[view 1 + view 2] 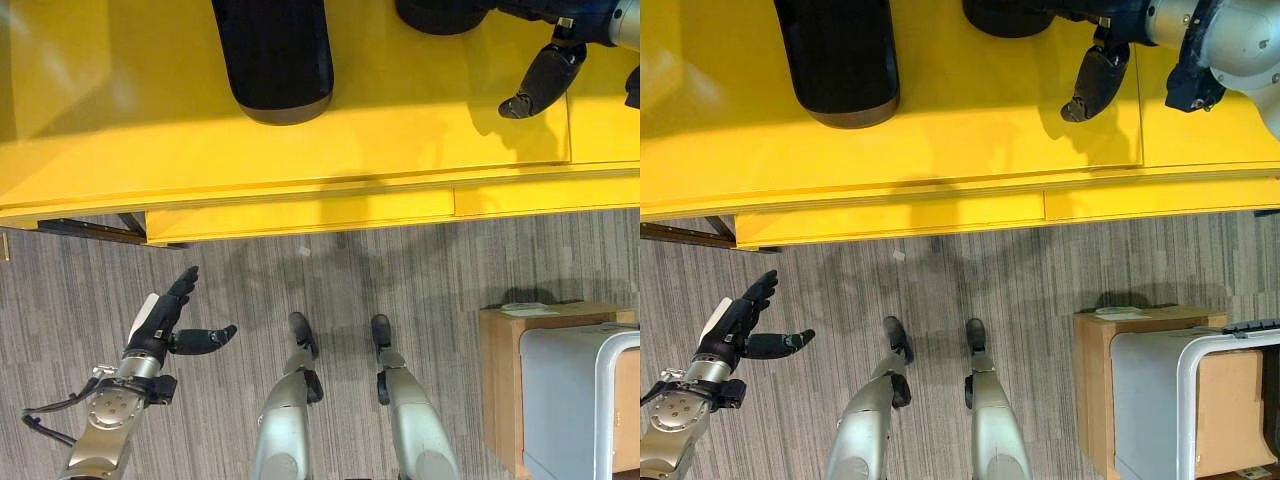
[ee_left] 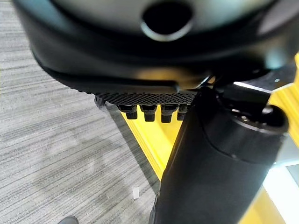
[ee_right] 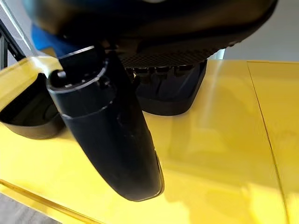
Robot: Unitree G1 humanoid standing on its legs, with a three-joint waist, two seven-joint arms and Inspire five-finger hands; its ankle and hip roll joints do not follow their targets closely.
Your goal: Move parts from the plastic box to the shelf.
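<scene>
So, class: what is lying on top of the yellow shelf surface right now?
Two black parts rest on the yellow shelf: a long rounded one and another under the right hand, whose fingers reach onto it. What lies beneath the parts is covered.

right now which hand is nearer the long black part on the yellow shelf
Right. The right hand is over the shelf, beside the long part with a gap between. The left hand hangs low over the carpet, off the shelf.
</scene>
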